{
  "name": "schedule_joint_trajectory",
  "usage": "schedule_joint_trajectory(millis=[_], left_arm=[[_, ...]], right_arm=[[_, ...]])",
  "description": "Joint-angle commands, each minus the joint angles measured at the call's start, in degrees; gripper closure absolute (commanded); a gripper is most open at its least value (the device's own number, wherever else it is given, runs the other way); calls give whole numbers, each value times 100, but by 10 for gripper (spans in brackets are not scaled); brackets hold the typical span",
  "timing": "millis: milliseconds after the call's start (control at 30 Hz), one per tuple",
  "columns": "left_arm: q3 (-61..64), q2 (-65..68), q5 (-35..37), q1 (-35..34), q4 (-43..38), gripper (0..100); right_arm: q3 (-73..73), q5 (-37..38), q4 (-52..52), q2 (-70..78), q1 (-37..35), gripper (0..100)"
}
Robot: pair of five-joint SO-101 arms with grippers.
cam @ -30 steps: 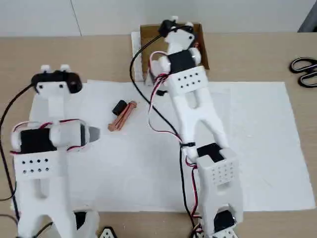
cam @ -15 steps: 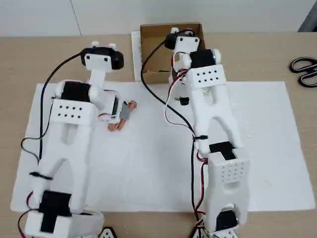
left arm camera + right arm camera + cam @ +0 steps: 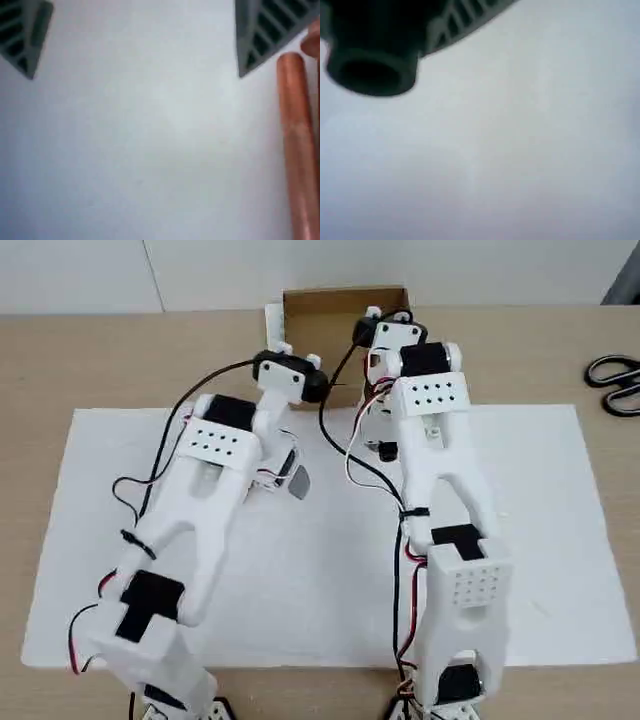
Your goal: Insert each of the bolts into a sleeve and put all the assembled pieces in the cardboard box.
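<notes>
The left claw [image 3: 135, 70] hangs spread wide, the copper-coloured metal bolt [image 3: 296, 150] lying just outside one finger rather than between them; the right claw [image 3: 415, 35] pinches a black tubular sleeve [image 3: 370, 72]. Bolt pickup seems in hand: next it should shift sideways to straddle the bolt, then close.

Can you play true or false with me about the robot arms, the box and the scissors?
1. The left gripper is open. True.
2. The scissors are inside the cardboard box. False: they lie on the table, away from the box.
3. A copper rod lies on the white paper next to the left gripper. True.
4. The left gripper is holding the copper rod. False: the rod lies outside its fingers.
</notes>
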Motion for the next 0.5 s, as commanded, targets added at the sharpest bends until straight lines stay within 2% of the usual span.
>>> schedule_joint_trajectory(millis=[0, 467], left_arm=[[-268, 114, -97, 26, -281, 754], [-259, 448, -97, -378, -703, 754]], right_arm=[[-35, 26, -66, -374, 66, 991], [-35, 26, -101, -374, 66, 991]])
